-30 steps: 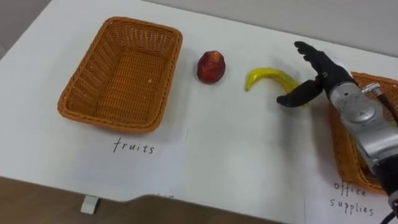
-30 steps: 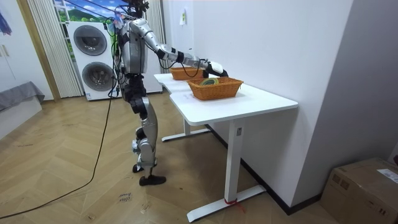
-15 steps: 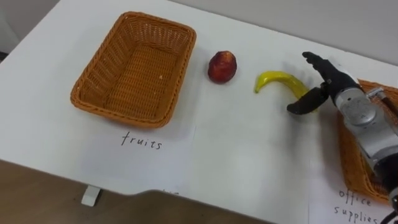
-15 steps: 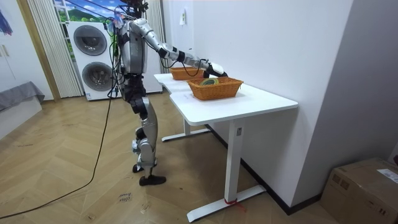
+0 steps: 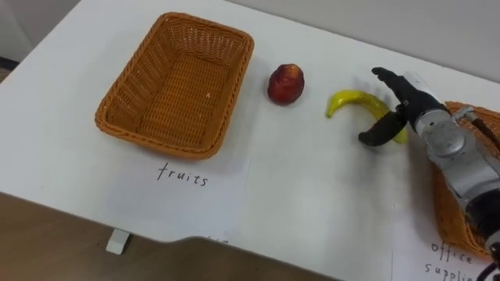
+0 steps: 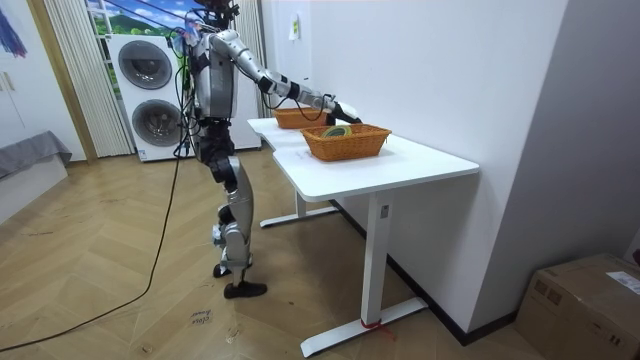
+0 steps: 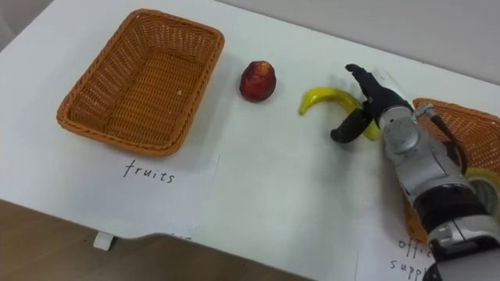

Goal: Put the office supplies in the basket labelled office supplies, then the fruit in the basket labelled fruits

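Note:
A yellow banana (image 5: 349, 101) lies on the white table (image 5: 312, 203), right of a red apple (image 5: 286, 83). My right hand (image 5: 405, 100) is open at the banana's right end, with straight fingers over the far side and the thumb (image 5: 375, 133) on the near side. The hand rests on or just above the fruit. An empty wicker basket (image 5: 125, 117) with a paper label reading fruits (image 5: 183, 176) stands at the left. The office supplies basket (image 5: 478, 112) sits at the right edge, partly behind my forearm.
The room view has me standing at the table's long side, right arm stretched over it between the two baskets (image 6: 345, 142). A wall runs close behind the table's far edge. A pale roll (image 7: 486, 181) lies in the right basket.
The whole picture has shifted, so the camera moved. My right hand stays at the banana's right end, with the thumb now further in along the fruit's near side.

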Robot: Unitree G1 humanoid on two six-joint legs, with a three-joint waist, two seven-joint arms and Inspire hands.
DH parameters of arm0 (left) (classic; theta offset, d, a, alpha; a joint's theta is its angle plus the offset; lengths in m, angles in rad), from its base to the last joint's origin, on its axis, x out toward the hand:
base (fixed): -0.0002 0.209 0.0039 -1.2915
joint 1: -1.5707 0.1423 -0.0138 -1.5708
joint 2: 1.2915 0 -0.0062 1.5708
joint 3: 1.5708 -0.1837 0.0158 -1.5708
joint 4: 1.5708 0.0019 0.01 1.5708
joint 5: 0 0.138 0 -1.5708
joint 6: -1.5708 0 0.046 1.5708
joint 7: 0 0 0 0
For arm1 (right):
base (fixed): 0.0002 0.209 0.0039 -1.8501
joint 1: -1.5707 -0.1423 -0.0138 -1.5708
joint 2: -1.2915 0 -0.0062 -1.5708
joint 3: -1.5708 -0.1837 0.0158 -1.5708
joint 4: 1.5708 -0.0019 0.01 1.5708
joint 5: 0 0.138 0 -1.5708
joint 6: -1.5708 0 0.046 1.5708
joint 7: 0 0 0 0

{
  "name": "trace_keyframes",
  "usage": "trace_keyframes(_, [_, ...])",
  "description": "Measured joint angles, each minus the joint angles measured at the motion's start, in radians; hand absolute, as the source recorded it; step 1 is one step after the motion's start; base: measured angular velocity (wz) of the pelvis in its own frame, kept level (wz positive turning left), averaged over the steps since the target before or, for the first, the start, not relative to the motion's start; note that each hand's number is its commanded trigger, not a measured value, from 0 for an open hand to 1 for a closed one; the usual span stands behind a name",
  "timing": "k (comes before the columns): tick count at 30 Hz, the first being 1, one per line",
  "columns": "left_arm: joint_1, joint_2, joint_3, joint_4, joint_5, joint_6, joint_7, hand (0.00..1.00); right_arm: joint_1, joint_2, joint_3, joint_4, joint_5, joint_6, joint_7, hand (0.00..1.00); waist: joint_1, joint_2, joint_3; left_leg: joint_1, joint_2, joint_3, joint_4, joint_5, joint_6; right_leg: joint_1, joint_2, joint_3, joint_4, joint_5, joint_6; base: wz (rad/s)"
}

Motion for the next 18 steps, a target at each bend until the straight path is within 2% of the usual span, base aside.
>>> trace_keyframes(3, [-0.016, 0.000, 0.002, 0.000, 0.000, 0.001, 0.000, 0.00, -0.017, 0.000, 0.008, 0.011, -0.011, 0.000, 0.011, 0.00, 0.004, 0.000, 0.0000, -0.001, -0.001, -0.006, 0.000, 0.001, 0.000, 0.001, -0.002, -0.017, 0.000, 0.000, 0.000, 0.06])
trace_keyframes(14, [-0.047, 0.005, 0.002, 0.005, -0.001, 0.010, -0.007, 0.00, -0.035, -0.001, 0.026, 0.054, -0.026, 0.008, 0.038, 0.00, 0.029, -0.004, -0.0002, 0.010, -0.005, -0.007, -0.002, 0.003, 0.003, 0.009, -0.006, -0.017, 0.000, 0.000, 0.000, 0.00])
trace_keyframes(18, [-0.048, 0.007, 0.004, 0.005, -0.001, 0.016, -0.018, 0.00, -0.037, -0.002, 0.026, 0.067, -0.027, 0.018, 0.069, 0.00, 0.029, -0.012, 0.0001, 0.010, -0.006, -0.006, -0.002, 0.003, 0.003, 0.010, -0.006, -0.017, 0.001, 0.000, 0.000, 0.00])
